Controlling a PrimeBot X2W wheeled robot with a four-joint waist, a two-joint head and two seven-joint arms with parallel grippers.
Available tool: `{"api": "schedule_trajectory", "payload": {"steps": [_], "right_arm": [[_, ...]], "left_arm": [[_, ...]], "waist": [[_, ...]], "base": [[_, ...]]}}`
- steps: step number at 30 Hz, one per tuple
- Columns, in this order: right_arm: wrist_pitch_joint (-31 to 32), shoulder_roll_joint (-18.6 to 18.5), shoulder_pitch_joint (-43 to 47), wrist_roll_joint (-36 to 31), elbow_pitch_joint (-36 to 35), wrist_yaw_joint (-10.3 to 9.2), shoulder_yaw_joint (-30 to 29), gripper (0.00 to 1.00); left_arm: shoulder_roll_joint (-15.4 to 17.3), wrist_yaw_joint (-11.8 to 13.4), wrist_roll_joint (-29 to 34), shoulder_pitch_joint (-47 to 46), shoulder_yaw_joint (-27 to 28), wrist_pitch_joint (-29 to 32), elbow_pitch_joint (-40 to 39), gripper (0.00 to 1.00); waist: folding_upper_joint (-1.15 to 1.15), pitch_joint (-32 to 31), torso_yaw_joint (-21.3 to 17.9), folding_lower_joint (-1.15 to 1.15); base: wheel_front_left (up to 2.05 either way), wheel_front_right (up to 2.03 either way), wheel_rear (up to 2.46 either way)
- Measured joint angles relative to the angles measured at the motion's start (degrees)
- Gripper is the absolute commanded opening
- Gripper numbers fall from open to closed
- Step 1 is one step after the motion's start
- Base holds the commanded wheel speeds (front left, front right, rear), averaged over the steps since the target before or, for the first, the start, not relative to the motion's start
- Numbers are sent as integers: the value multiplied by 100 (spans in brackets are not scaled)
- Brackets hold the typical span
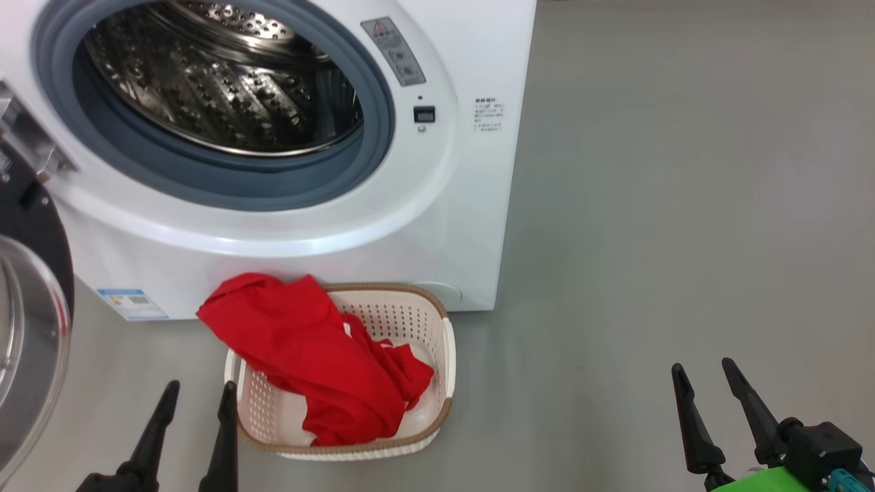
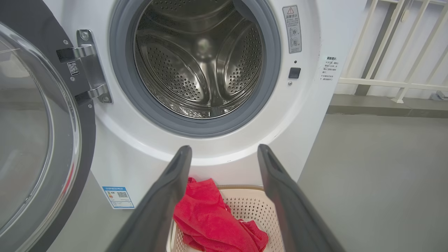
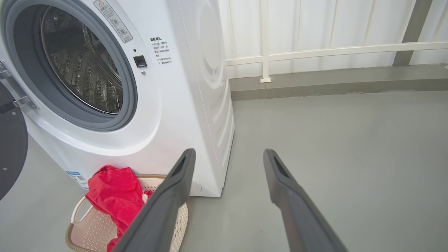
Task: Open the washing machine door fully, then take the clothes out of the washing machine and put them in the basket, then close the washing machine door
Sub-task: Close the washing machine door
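— Grey floor, white railing behind. Position of the washing machine?
— Standing on that floor. Washing machine door swung wide to the left on its hinge; perforated steel drum exposed.
— Clothes?
— Red clothes heaped in the basket, draped over its rear left rim. Basket sits on the floor, just before the machine's base.
— Grippers?
— Left gripper: jaws parted, gripping nothing, just beside the basket's near left corner. Right gripper: jaws parted, gripping nothing, well apart to the right.
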Motion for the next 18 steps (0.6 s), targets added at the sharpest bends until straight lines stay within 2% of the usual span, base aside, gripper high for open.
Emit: {"api": "schedule_trajectory", "payload": {"steps": [6, 18], "right_arm": [[0, 0, 0, 0, 3, 0, 5, 100], [0, 0, -4, 0, 18, 0, 34, 100]], "left_arm": [[-1, 0, 1, 0, 1, 1, -19, 100], [-38, 0, 16, -7, 32, 1, 3, 100]], "waist": [[0, -1, 14, 0], [0, -22, 56, 0]], "base": [[-69, 69, 0], [-2, 2, 0]]}}
